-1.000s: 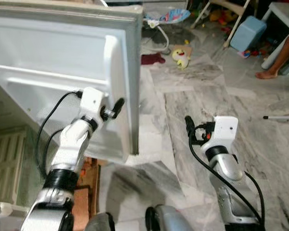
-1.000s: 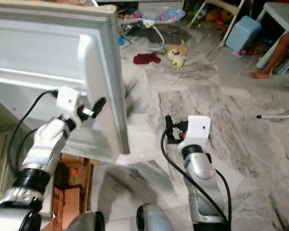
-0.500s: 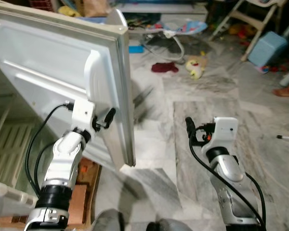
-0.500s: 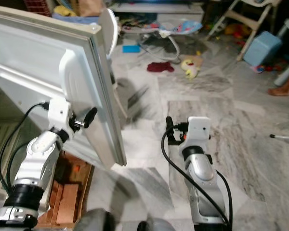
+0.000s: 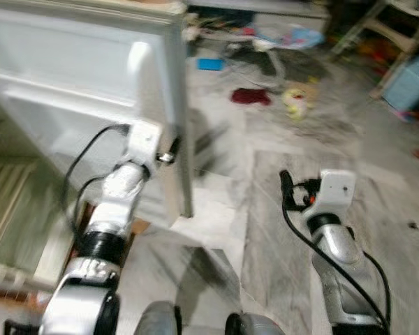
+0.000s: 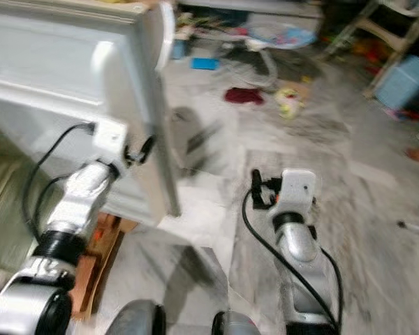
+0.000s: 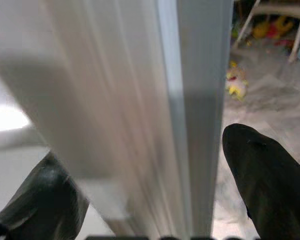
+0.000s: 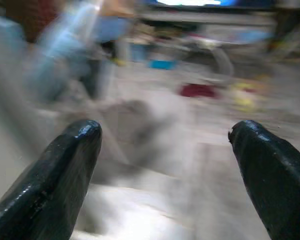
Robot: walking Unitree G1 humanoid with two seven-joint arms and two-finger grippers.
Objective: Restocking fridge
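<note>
White fridge door (image 5: 77,84) stands open at my left, its edge toward me; my left gripper (image 5: 169,149) sits at that edge, right gripper (image 5: 288,187) idle over marble floor (image 5: 265,230).
L wrist: my fingers (image 7: 262,175) spread wide, door edge between them.
R wrist: fingers (image 8: 55,175) open, nothing held; red cloth (image 8: 197,90) lies far off.

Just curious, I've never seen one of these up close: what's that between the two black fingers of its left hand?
The edge of the open fridge door. In the left wrist view, the left gripper has one finger on each side of it, spread apart.
</note>
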